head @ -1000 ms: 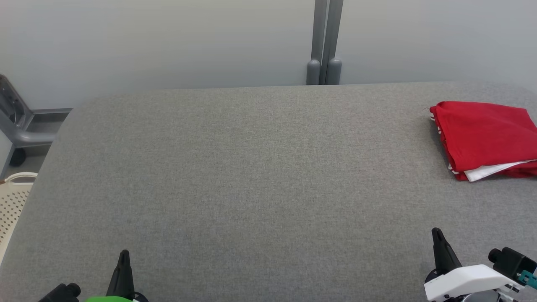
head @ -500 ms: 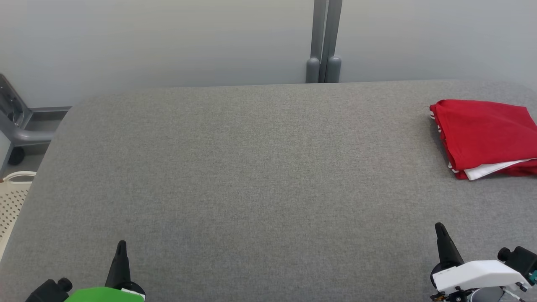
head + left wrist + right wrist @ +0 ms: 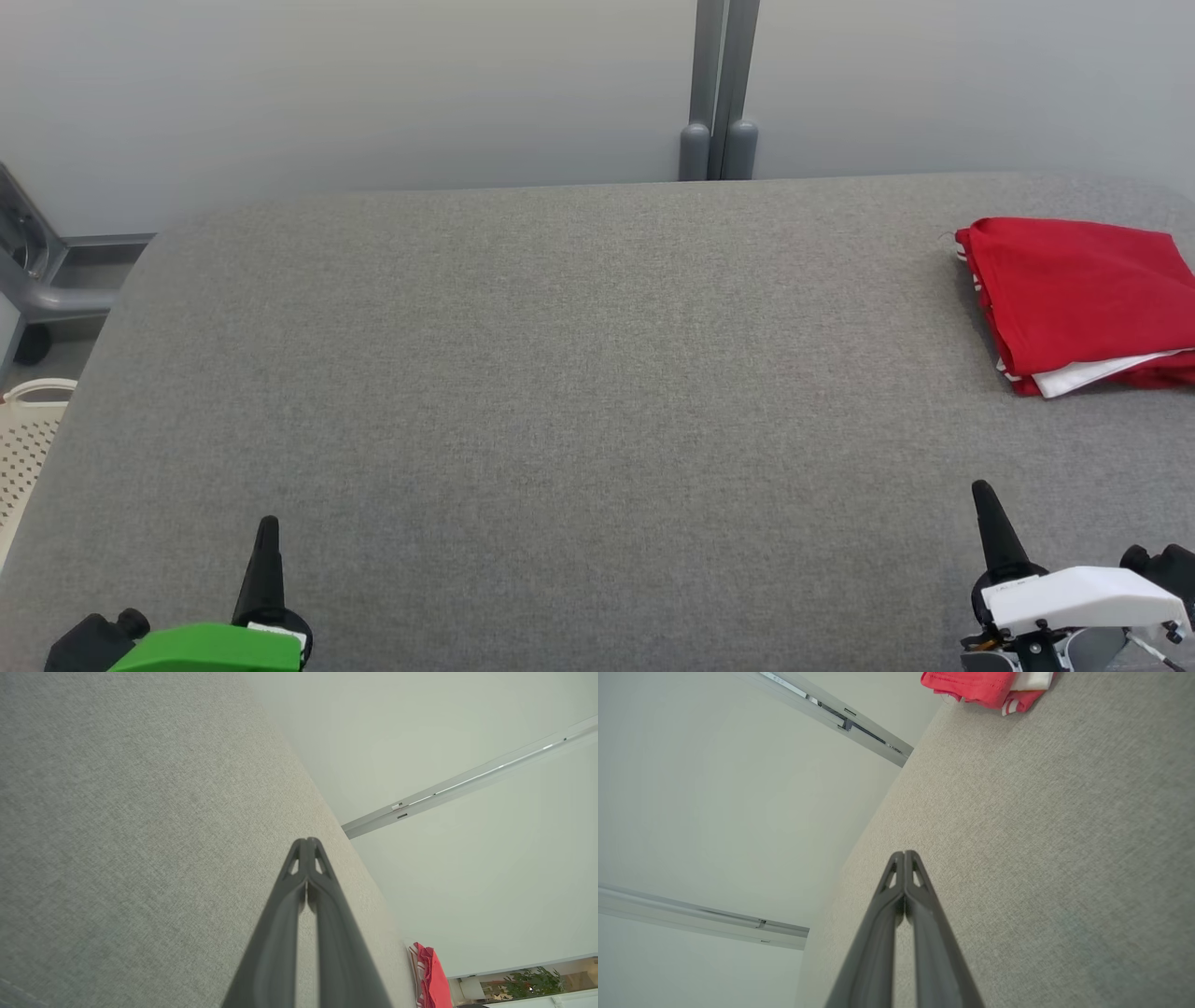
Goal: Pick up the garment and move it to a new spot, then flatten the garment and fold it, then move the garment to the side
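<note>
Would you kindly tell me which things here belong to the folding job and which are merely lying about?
Part of the job: folded red garment, grey table, left tool, right tool (both shut).
Just lying about: white basket, grey post, grey frame at the left.

Soft, even, bright light covers the worktop [image 3: 560, 373]; a thin shadow edges the garment [image 3: 1074, 289]. Head view is sharp; wrist views stretch at edges.

Left pincer [image 3: 267, 525]: two long, dark grey, tapering fingers, each with a small triangular cut-out near the tip. Green wrist cover [image 3: 210, 650] with a white label. Black left camera barrel [image 3: 93, 639].
Right pincer [image 3: 982, 490]: matching fingers. White wrist cover [image 3: 1078, 597]. Black right camera barrel [image 3: 1158, 565].
</note>
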### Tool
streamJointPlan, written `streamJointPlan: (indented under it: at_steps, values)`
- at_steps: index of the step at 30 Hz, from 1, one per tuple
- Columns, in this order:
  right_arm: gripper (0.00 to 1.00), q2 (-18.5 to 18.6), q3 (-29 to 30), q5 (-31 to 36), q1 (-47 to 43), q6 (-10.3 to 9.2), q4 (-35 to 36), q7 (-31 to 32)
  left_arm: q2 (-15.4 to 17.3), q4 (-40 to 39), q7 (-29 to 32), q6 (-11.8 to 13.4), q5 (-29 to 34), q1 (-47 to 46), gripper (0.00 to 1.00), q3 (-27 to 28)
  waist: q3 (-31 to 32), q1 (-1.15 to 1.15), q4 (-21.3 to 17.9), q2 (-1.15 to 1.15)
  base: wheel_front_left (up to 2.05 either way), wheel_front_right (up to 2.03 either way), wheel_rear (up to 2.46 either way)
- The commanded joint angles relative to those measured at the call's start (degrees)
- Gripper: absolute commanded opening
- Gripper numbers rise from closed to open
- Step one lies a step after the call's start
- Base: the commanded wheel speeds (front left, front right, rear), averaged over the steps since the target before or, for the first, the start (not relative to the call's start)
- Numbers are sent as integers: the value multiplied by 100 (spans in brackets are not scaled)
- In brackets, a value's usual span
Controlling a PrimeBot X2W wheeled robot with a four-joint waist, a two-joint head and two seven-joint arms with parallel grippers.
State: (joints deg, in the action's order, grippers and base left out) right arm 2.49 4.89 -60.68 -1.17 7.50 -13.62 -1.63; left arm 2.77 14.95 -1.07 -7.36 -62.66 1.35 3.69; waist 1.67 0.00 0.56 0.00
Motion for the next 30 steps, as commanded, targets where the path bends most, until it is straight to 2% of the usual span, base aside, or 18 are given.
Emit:
streamJointPlan:
  at_steps: [1,30]
  values:
    - [0,34,26,-187,103,0,100,32,21,-86,37,-1,-190,-173,0,33,-4,0,-1,0,0,0,0]
    - [0,45,127,-1763,157,1,340,413,20,-266,448,0,-1642,-353,0,107,-76,0,-26,0,0,0,0]
